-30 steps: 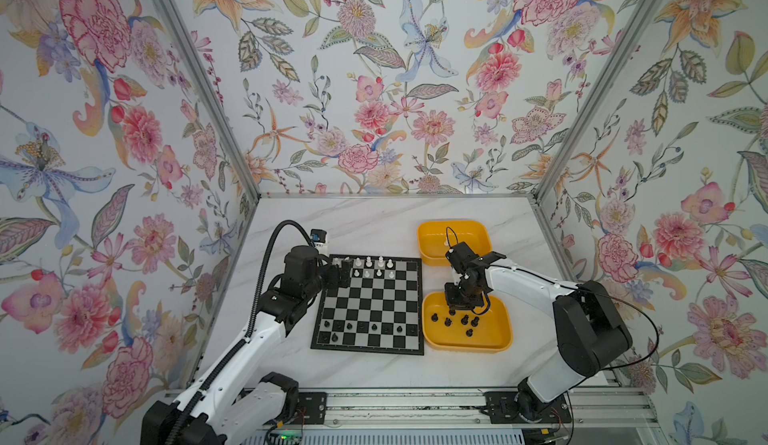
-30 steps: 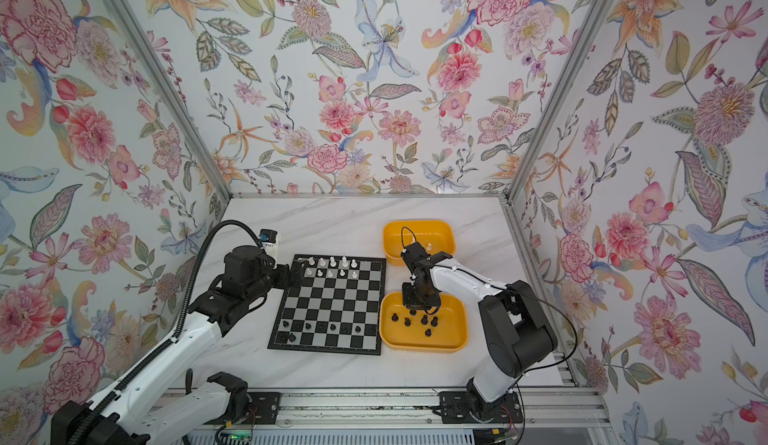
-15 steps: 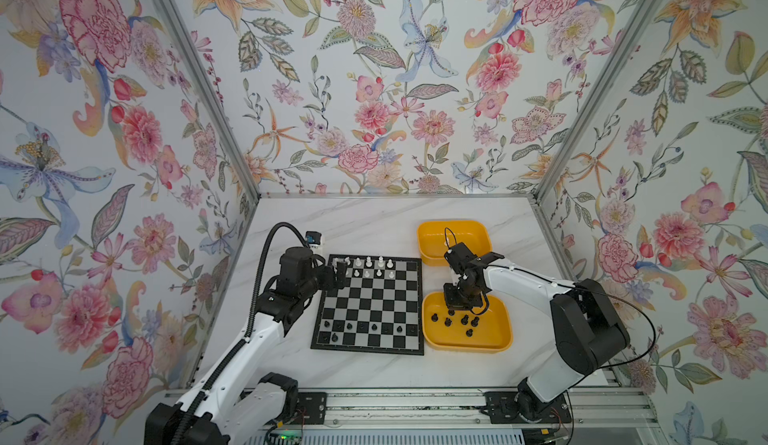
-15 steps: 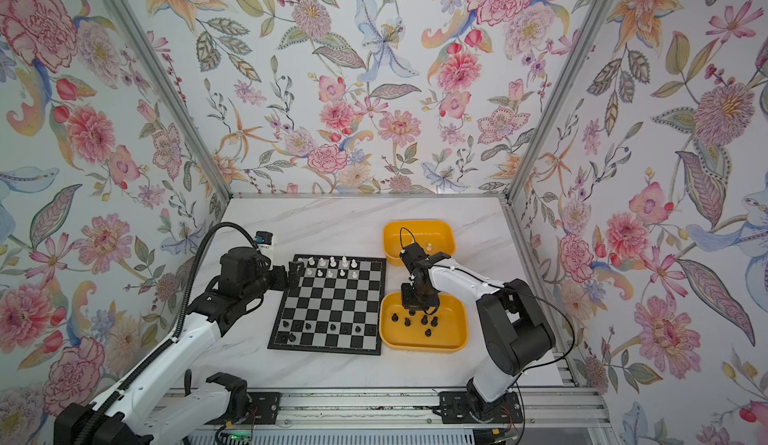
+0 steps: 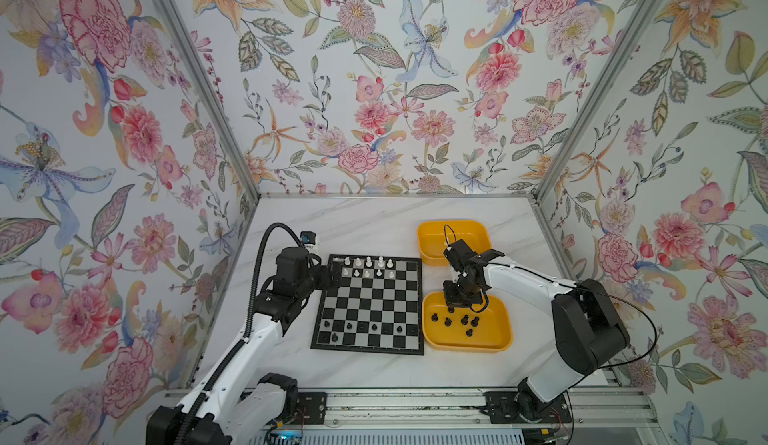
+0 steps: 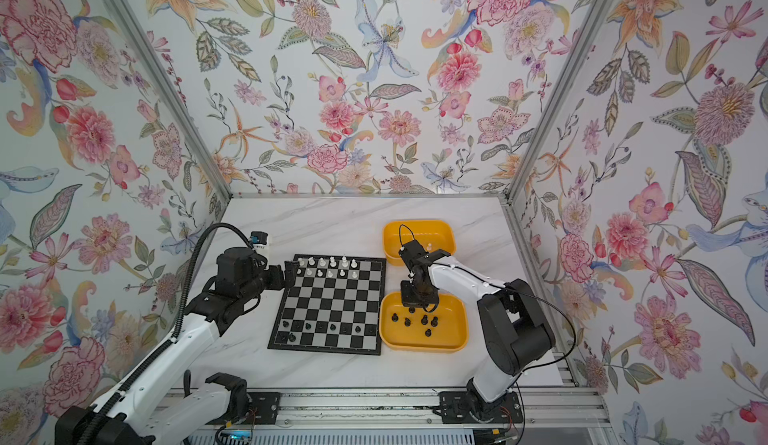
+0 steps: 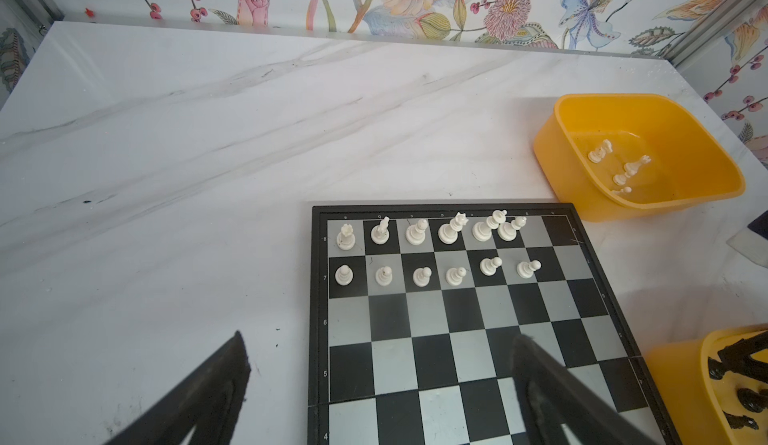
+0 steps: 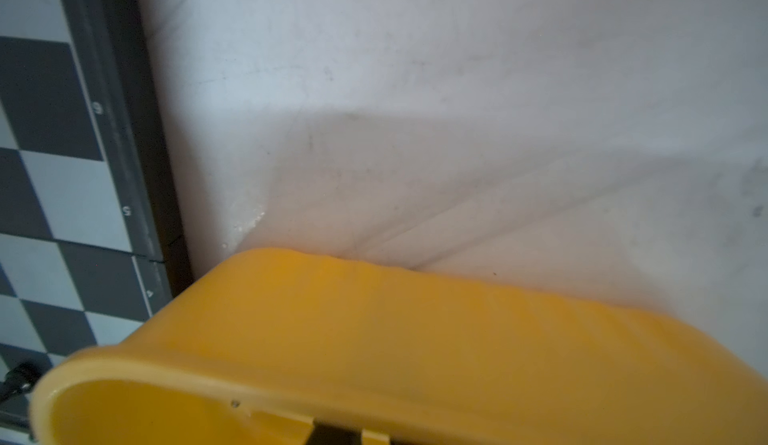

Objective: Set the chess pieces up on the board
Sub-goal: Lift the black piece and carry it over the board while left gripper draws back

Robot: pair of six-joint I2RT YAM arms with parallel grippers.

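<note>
In both top views your board (image 5: 370,306) lies mid-worktop (image 5: 374,222), with white chess pieces (image 5: 368,267) on its 12 o'clock rows and black chess pieces (image 5: 361,327) toward 6 o'clock. At its 3 o'clock, the near yellow tub (image 5: 496,330) holds more black chess pieces, and your right jaws dip in at its 12 o'clock rim.

Left wrist view: your left jaws are spread, straddling the board's 9 o'clock edge. Four white chess pieces lie in the far yellow tub (image 7: 690,144).

Right wrist view: your right jaws are pressed together; you cannot tell whether they pinch a piece.

yellow tub (image 8: 374,322) rim close-up | board (image 8: 62,173) edge just beside | marble tabletop (image 8: 457,110)
</note>
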